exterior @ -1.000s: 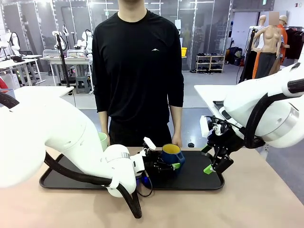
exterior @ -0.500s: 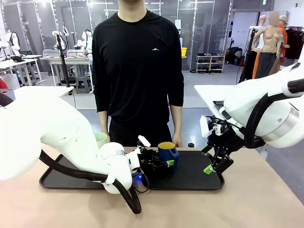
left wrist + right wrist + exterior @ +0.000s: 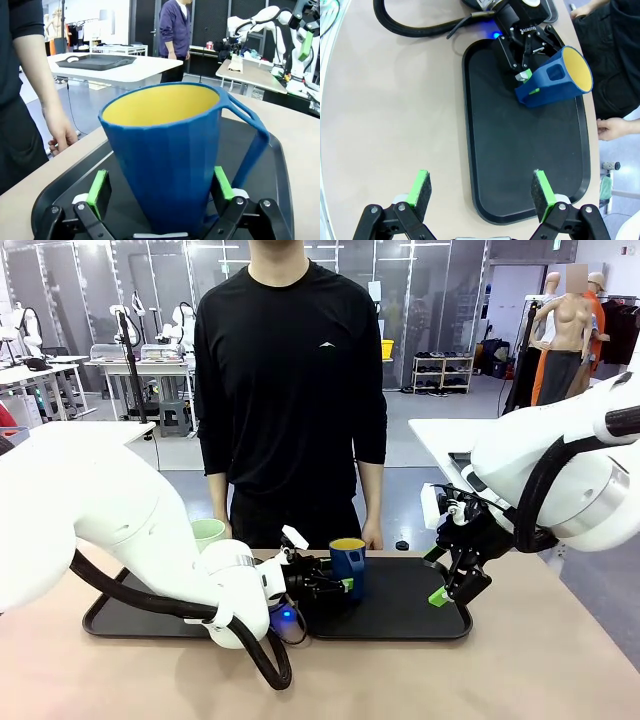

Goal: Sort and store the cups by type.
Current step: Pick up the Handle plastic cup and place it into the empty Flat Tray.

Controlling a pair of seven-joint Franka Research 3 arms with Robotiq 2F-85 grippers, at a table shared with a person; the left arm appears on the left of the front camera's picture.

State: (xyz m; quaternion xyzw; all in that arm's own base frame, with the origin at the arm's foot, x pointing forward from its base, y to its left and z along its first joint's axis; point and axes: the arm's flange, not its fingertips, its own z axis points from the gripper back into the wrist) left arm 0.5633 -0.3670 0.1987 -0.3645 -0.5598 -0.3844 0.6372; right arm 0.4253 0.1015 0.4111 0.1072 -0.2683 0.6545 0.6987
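Observation:
My left gripper (image 3: 343, 583) is open around the dark blue mug (image 3: 347, 562), low by its base over the black tray (image 3: 410, 618). In the left wrist view the mug (image 3: 167, 165) stands between the green pads (image 3: 98, 187), yellow inside showing, handle to the right. In the right wrist view the mug (image 3: 555, 77) sits at the tray's far end between the left gripper's open pads. The pale mint tumbler (image 3: 208, 533) stands behind my left arm, partly hidden. My right gripper (image 3: 448, 590) hangs open over the tray's right end, its pads (image 3: 420, 189) wide apart and bare.
A person in black stands at the far side, one hand (image 3: 372, 537) by the tray's back edge. The tray's bare floor (image 3: 520, 165) spreads below my right gripper. Bare tan tabletop (image 3: 500, 670) lies in front of the tray.
My left gripper has drawn the blue mug leftward along the tray and turned it more upright. The right arm has stayed still.

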